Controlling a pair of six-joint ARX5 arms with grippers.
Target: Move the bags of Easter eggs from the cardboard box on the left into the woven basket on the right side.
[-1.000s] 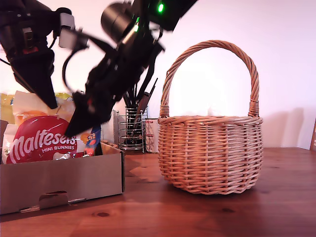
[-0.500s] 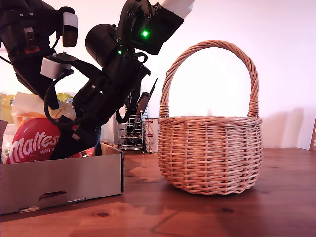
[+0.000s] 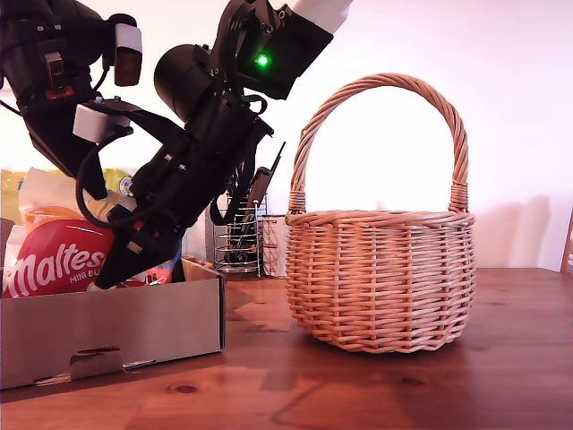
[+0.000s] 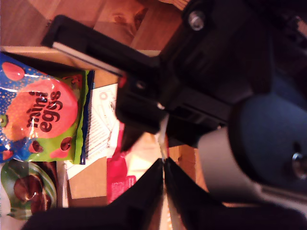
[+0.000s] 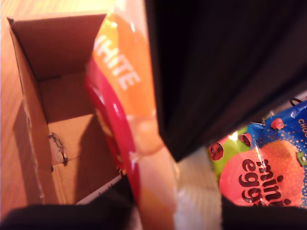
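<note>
The cardboard box [image 3: 116,327] is set at the counter's [image 3: 358,385] edge on the exterior view's left, and the wicker basket [image 3: 380,278] is set near it toward the exterior view's right, apart from the box. A red bag [image 3: 54,264] is seen standing in the box, above its front wall. Two dark arms are reached down over the box: one [image 3: 197,170] is slanted down from the top middle of the exterior view with its tip just above the box's rim, the other [image 3: 54,98] is lowered behind the bags at that view's left. Which arm is which cannot be told.

The fingers of my first gripper [image 4: 163,165] are brought together at their tips, with a thin pale sliver between them; what it belongs to cannot be told. Beneath it, a blue bag [image 4: 41,110] and a green bag [image 4: 24,187] are laid in the box.

The fingers of my second gripper [image 5: 148,172] are clamped on an orange bag [image 5: 129,120] with a red edge, held inside the box beside its front wall.

A wire holder [image 3: 240,235] is placed behind, between box and basket.
</note>
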